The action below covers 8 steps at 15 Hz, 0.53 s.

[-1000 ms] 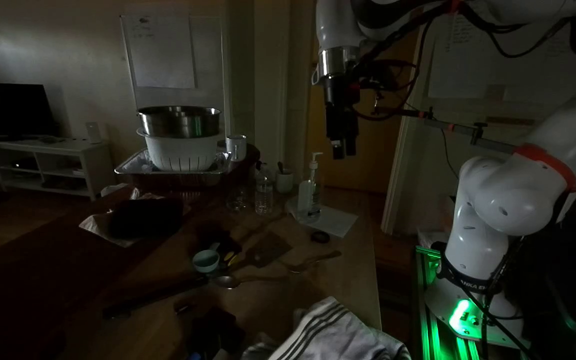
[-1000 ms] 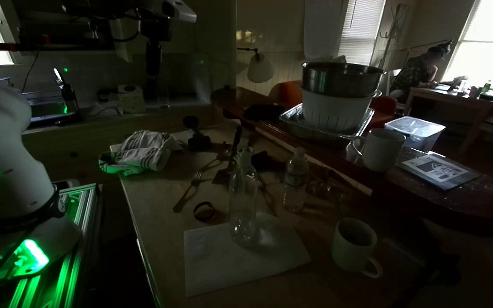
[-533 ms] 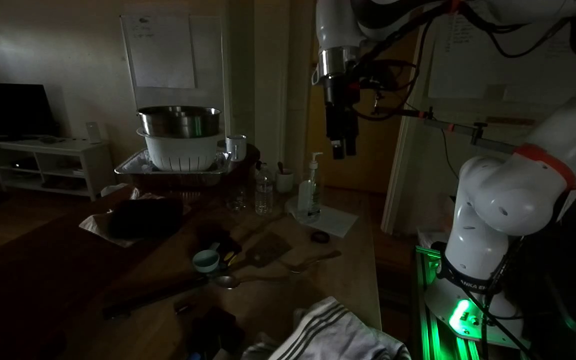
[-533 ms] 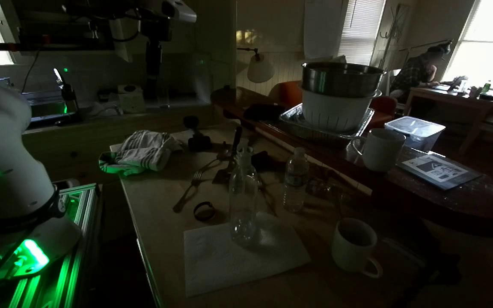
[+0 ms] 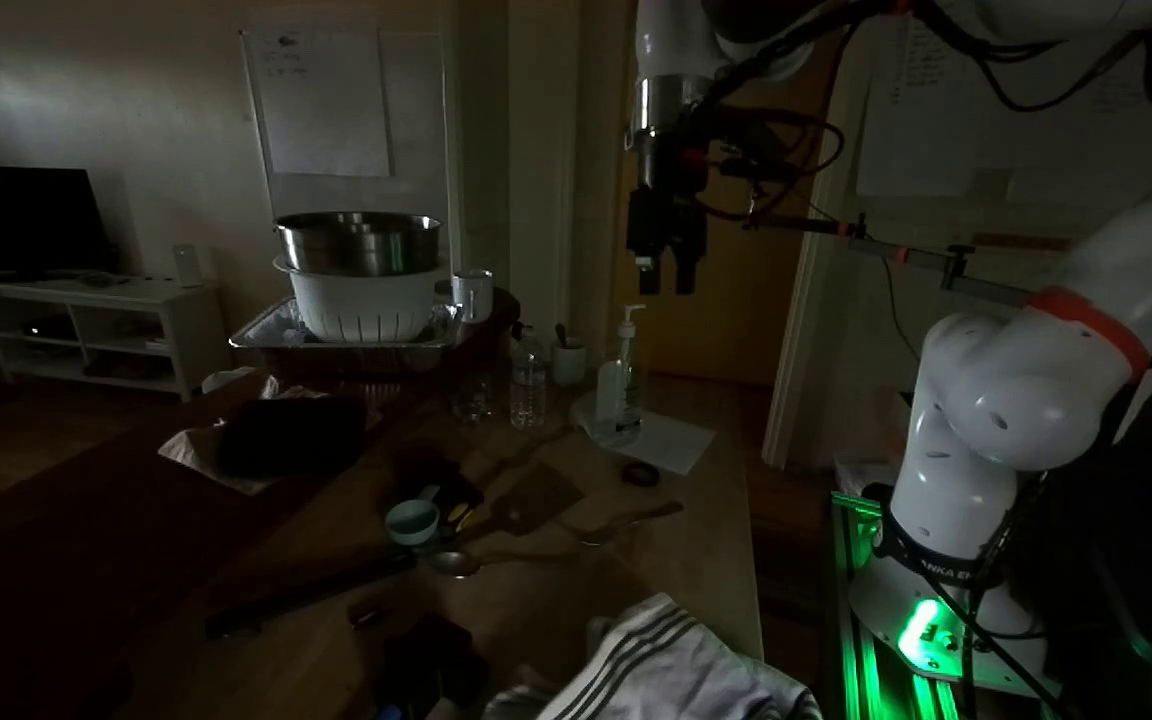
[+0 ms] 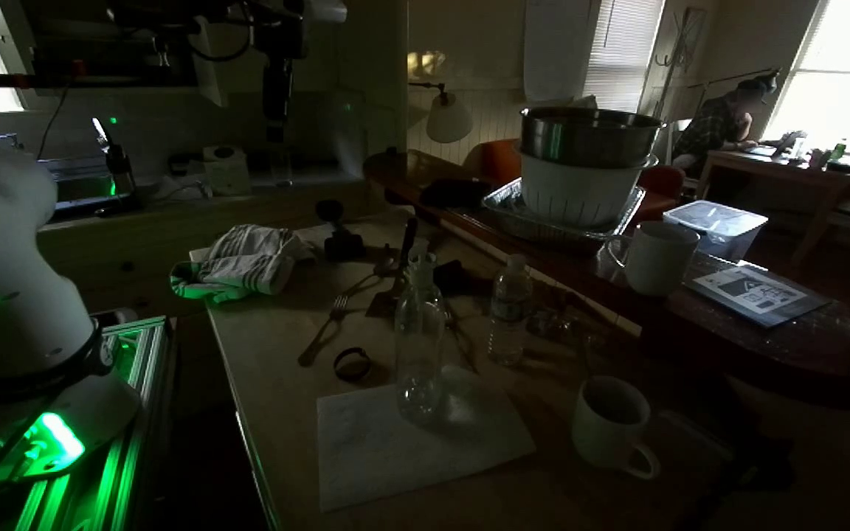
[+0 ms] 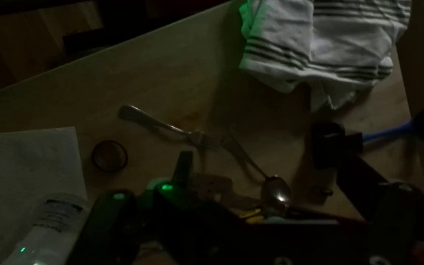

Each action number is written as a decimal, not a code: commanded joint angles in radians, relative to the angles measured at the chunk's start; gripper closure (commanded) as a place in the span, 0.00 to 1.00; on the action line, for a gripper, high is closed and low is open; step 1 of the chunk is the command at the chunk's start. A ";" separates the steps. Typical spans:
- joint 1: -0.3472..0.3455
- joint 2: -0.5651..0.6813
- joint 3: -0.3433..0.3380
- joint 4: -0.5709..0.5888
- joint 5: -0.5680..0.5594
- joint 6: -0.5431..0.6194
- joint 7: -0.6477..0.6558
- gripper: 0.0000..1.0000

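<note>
dim tabletop (image 7: 168, 77) bears a shiny metal spoon (image 7: 276, 189) below the empty, spread-fingered tool (image 5: 666, 277).

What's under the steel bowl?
A white slotted colander, standing in a foil tray. The steel bowl covers the colander's opening, so its contents, if any, can't be seen; nor can the tray floor beneath the colander.

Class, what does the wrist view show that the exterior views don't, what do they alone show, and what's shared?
Wrist view only: a green glint on the gripper, and a blue rod seen lengthwise.
Exterior views only: metal bowl, white colander, white mug.
Shared: the gripper itself, striped towel, fork, spoon, dark ring, pump bottle and white sheet.
</note>
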<state>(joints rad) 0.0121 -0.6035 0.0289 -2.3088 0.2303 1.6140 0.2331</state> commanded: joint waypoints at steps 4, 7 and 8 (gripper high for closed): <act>-0.117 0.055 -0.060 0.227 0.072 0.008 0.150 0.00; -0.167 0.107 -0.095 0.359 0.088 0.015 0.223 0.00; -0.184 0.124 -0.106 0.396 0.089 0.024 0.250 0.00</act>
<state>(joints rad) -0.1291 -0.5547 -0.0558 -2.0295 0.2879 1.6258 0.4093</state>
